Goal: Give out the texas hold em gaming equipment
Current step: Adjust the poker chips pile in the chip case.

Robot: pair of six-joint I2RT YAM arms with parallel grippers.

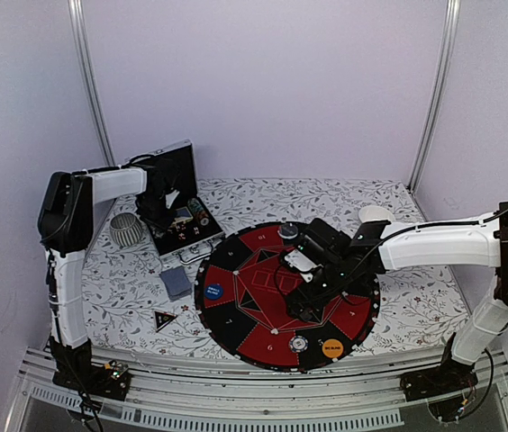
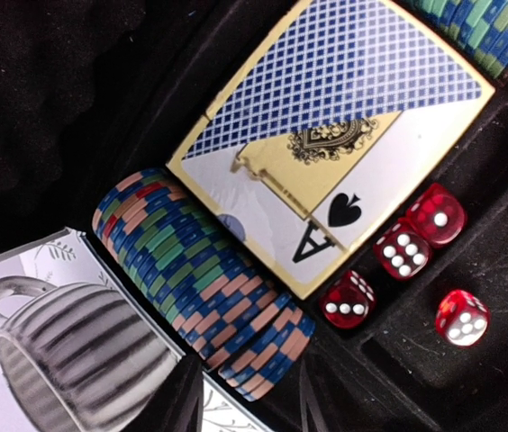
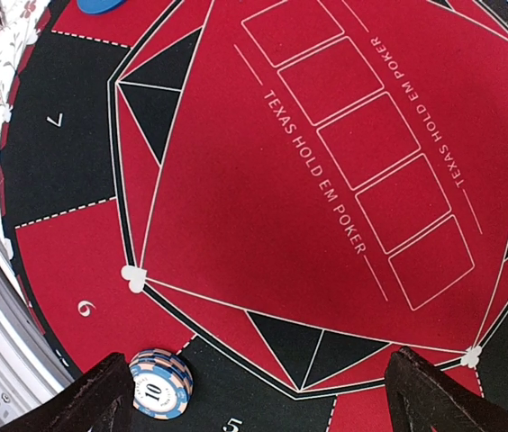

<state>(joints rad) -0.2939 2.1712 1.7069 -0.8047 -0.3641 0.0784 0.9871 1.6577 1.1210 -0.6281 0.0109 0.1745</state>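
Tablecloth [image 1: 263, 193] floral, walls [image 1: 263, 81] pale lilac

Top view, far edge taken as 12 o'clock. The table [image 1: 416, 297] was covered with a white cloth printed with grey flowers. A large round red-and-black mat [image 1: 231, 328] lay on it slightly toward 5 o'clock of centre. From the mat's centre, an open black case [image 1: 175, 171] with silver edges stood at 10 to 11 o'clock. A ribbed grey cup [image 1: 128, 229] stood just beside the case, at its 9 o'clock. A grey-blue deck of cards [image 1: 176, 283] lay at 9 o'clock, near the mat's rim. A black triangular marker [image 1: 164, 319] lay at 7 o'clock of the deck. A rounded white object [image 1: 374, 214], partly hidden, sat at 1 to 2 o'clock.
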